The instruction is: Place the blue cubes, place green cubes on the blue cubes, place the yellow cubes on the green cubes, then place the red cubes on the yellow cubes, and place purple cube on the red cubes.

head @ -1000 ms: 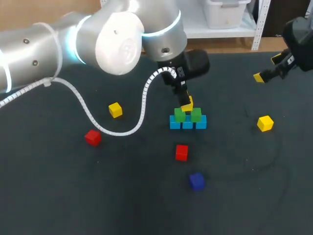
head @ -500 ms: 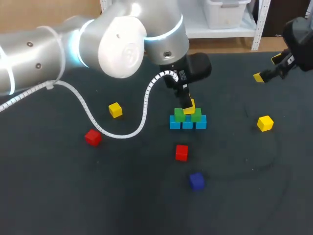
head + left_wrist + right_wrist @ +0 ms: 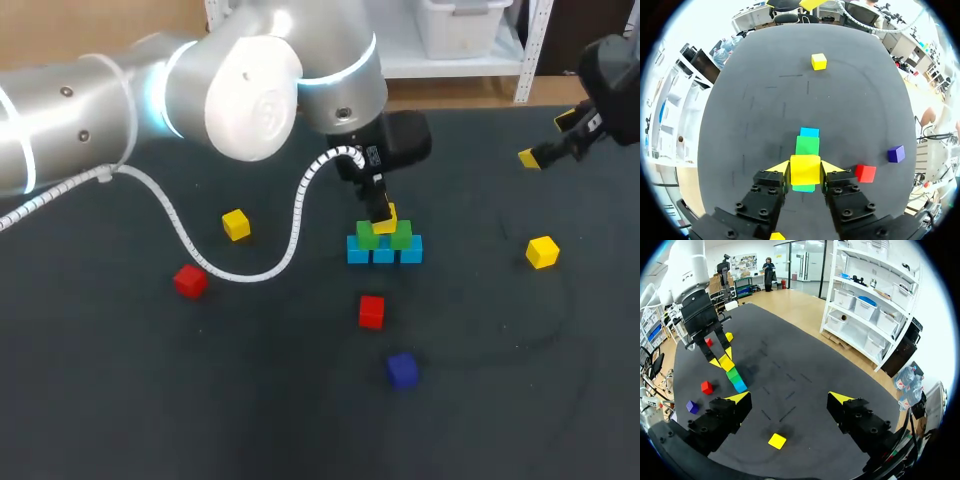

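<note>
Head view records blue cubes [image 3: 384, 251] rowed, two green cubes [image 3: 368, 236] atop them, left gripper [image 3: 805, 168] pinching a yellow cube [image 3: 386, 219] just over the greens, unreleased, right gripper [image 3: 789, 398] spread and empty well apart; red cubes [image 3: 371, 311] and purple cube [image 3: 402, 369] lie loose, unplaced.

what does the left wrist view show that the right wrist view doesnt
Only the left wrist view: close up, both fingers of the left claw touching the sides of the held yellow cube, over the green cubes.
Only the right wrist view: the right claw, open and empty, the left arm seen from outside, and a second red cube past it.
Both: the blue cubes, the nearer red cube, the purple cube and a loose yellow cube.
</note>
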Robot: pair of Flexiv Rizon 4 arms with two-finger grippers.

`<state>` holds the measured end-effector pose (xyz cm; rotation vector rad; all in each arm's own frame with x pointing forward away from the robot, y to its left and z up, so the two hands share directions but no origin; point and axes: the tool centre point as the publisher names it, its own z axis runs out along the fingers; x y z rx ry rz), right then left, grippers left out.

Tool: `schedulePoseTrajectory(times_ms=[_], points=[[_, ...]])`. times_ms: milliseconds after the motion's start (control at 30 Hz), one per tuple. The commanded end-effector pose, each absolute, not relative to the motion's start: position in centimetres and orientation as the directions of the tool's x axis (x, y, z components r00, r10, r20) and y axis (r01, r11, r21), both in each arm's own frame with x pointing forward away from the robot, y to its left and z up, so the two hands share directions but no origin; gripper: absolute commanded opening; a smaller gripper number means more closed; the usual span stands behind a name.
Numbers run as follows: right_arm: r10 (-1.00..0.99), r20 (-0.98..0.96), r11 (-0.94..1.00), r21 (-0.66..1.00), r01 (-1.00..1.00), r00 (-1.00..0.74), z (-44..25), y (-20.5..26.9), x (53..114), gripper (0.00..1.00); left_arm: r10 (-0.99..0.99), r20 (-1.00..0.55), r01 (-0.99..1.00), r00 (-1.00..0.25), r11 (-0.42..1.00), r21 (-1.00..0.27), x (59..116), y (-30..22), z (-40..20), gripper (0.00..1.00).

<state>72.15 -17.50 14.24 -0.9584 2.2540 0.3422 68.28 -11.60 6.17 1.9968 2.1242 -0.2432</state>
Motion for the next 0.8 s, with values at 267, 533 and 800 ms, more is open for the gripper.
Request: schedulePoseTrajectory(times_ms=[267,533,800], points=[[-0.544,-0.661,0.697,-0.014,-0.717,-0.516,14.22,-17.55,72.17,1.0,0.965,-0.256,0.998,-0.051,0.06,0.029,68.5,-11.65,6.19,0.14],[-0.544,-0.661,0.697,-0.014,-0.717,-0.516,14.22,-17.55,72.17,1.0,0.966,-0.253,0.998,-0.05,0.058,0.024,68.36,-11.49,6.2,0.22],[-0.544,-0.661,0.697,-0.014,-0.717,-0.516,14.22,-17.55,72.17,1.0,0.965,-0.255,0.998,-0.052,0.062,0.029,68.43,-11.48,6.08,1.0]])
